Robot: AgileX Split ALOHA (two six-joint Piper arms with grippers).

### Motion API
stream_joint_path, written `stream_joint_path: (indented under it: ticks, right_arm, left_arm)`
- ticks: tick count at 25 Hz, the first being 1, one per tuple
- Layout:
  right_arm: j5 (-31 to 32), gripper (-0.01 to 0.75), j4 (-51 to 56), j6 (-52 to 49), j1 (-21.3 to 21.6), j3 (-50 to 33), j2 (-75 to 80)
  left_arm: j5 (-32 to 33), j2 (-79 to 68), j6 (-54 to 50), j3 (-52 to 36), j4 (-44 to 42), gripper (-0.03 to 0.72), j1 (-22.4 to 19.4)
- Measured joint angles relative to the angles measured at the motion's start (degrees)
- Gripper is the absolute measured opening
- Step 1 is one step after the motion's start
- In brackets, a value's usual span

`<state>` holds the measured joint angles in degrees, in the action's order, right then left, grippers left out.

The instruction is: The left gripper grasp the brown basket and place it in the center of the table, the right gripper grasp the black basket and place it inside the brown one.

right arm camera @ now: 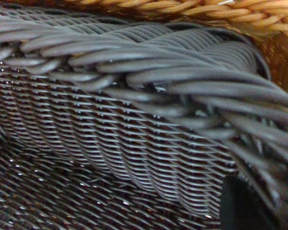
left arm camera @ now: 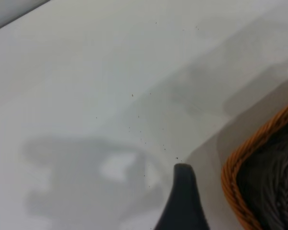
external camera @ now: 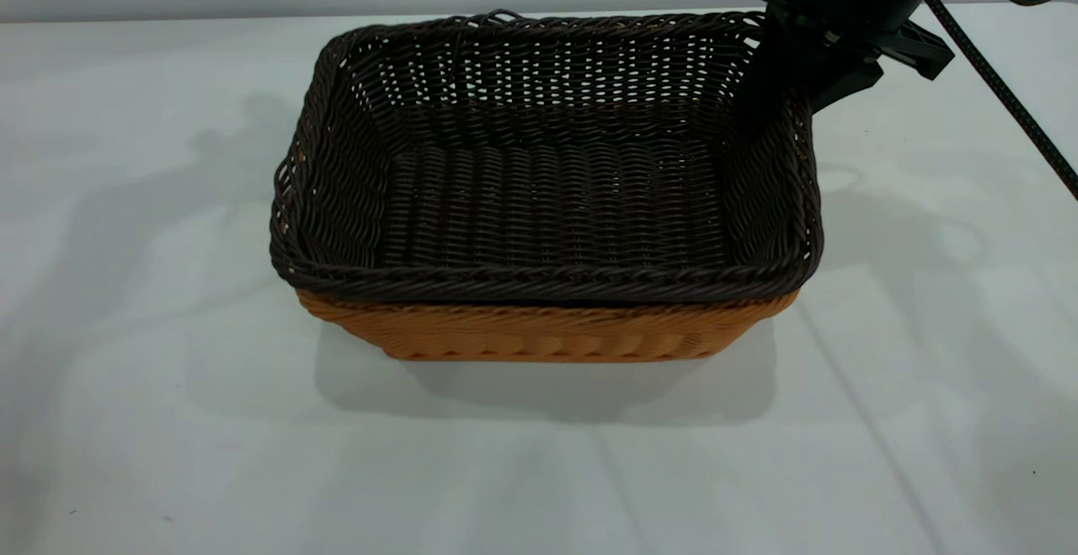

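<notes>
The black basket [external camera: 547,193] sits nested inside the brown basket [external camera: 547,332] in the middle of the table [external camera: 168,420]. Only the brown basket's front wall shows below the black rim. My right gripper [external camera: 796,75] is at the black basket's far right corner, straddling the rim with one finger inside and one outside, opening to let it go. The right wrist view shows the black rim [right arm camera: 149,72] up close, the brown rim [right arm camera: 192,9] behind it and one finger [right arm camera: 240,206] against the inner wall. My left gripper [left arm camera: 182,201] is over bare table beside a corner of the brown basket [left arm camera: 240,167], apart from it.
The tabletop is bare on all sides of the baskets. A black braided cable [external camera: 1002,92] trails from the right arm down towards the right edge. The table's far edge [external camera: 168,20] meets a pale wall.
</notes>
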<state>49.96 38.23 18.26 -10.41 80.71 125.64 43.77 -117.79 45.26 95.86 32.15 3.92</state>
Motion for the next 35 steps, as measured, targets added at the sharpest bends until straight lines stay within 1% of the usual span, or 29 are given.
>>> stream_joint_path:
  ticks: [2,5,7,9,11,14,16,19,22,24,27,32,35]
  right_arm:
    - [0.17,0.218,0.17,0.00,0.00,0.00,0.00]
    - [1.69,0.377,0.17,0.00,0.00,0.52,0.00]
    - [3.67,0.494,-0.26,0.24,0.00,1.98,0.00]
    - [6.52,0.584,-2.15,0.50,0.00,4.82,0.00]
    - [9.80,0.644,-4.52,0.57,0.00,8.29,0.00]
    - [15.92,0.661,-7.91,-0.56,0.00,14.43,-0.07]
    - [18.14,0.654,-9.57,-1.35,0.00,18.02,-0.75]
    - [19.03,0.630,-10.32,-1.66,0.00,21.09,-4.55]
    - [19.60,0.610,-10.52,-1.66,0.00,21.71,-11.10]
    - [20.13,0.600,-10.59,-1.66,0.00,21.71,-15.83]
    - [20.71,0.594,-11.33,-1.66,0.00,21.71,-23.62]
    - [21.54,0.593,-11.46,-2.04,0.00,21.48,-38.05]
    - [21.74,0.593,-11.22,-2.29,0.00,17.38,-47.12]
  left_arm:
    - [0.00,0.00,0.05,0.00,0.00,0.519,0.00]
    - [0.00,0.00,0.05,0.00,0.00,0.519,0.00]
    - [0.00,0.00,0.05,0.00,0.00,0.519,0.00]
    - [-0.06,0.12,0.05,0.00,0.00,0.519,0.00]
    - [-0.24,0.75,0.10,0.00,-0.06,0.519,0.00]
    - [-0.99,4.05,0.10,0.00,-0.19,0.519,0.00]
    - [-1.66,7.07,0.17,0.00,-0.19,0.519,0.00]
    - [-2.04,12.07,0.22,0.00,-0.19,0.519,0.00]
    - [-1.16,16.63,0.10,0.00,-0.19,0.519,-0.16]
    - [0.57,19.49,-0.87,0.00,-0.19,0.519,-0.49]
    - [5.46,23.31,-6.09,0.00,-1.01,0.519,-2.13]
    - [12.91,30.51,-18.64,0.00,-10.06,0.519,-5.80]
    - [18.25,35.05,-24.59,0.00,-15.60,0.519,-6.14]
